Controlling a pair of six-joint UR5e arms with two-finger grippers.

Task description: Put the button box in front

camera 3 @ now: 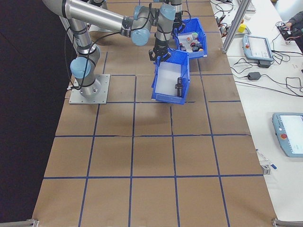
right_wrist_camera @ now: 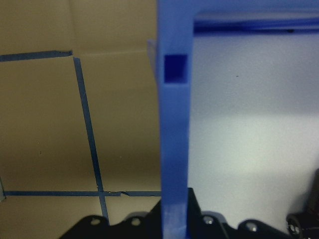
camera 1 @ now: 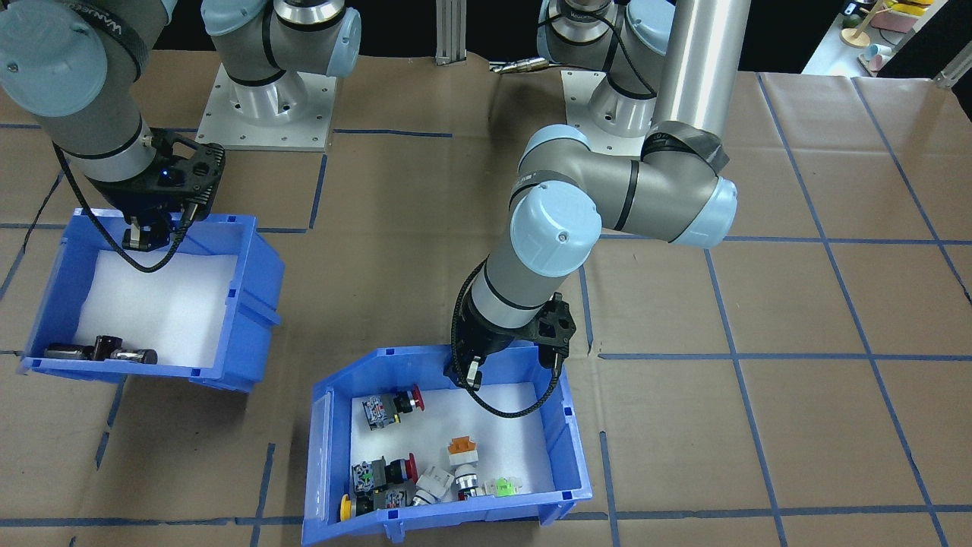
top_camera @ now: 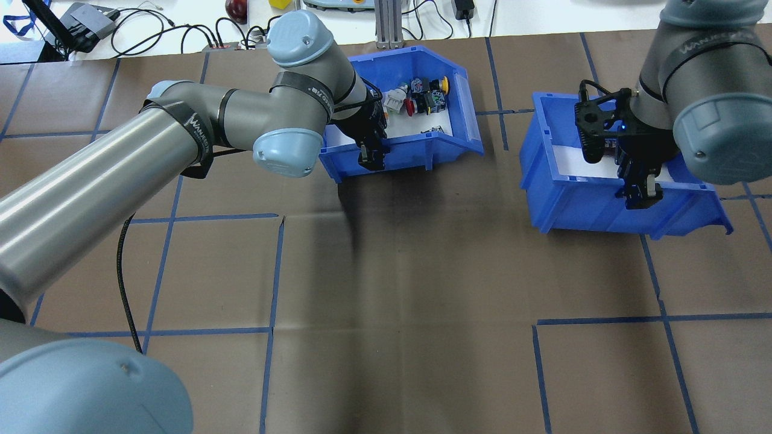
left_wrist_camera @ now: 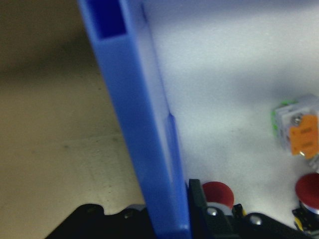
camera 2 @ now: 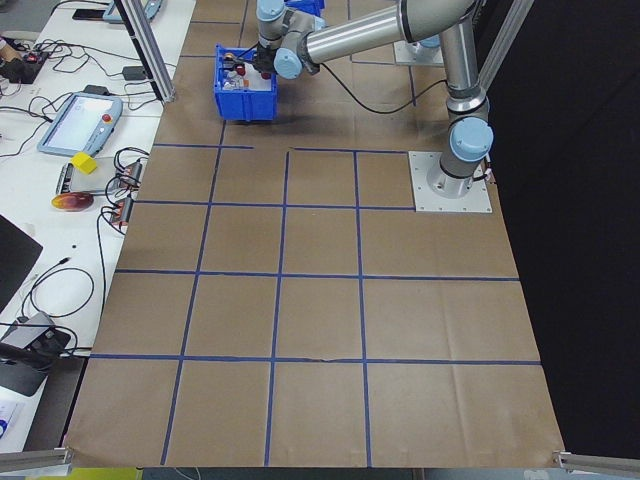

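Two blue bins are over your brown, tape-gridded table (camera 1: 759, 425): left gripper (camera 1: 472, 372) pinches the button box (camera 1: 566, 463) wall; right gripper (camera 1: 148, 234) pinches the second bin (camera 1: 262, 266).

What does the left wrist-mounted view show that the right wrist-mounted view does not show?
Only the left wrist-mounted view shows push-button switches, such as a red cap and an orange-and-white one, lying on the white liner of the button box. Only the right wrist-mounted view shows blue tape lines on the brown table cover, and the other bin. Both look along a blue bin wall that runs down between the gripper's fingers.
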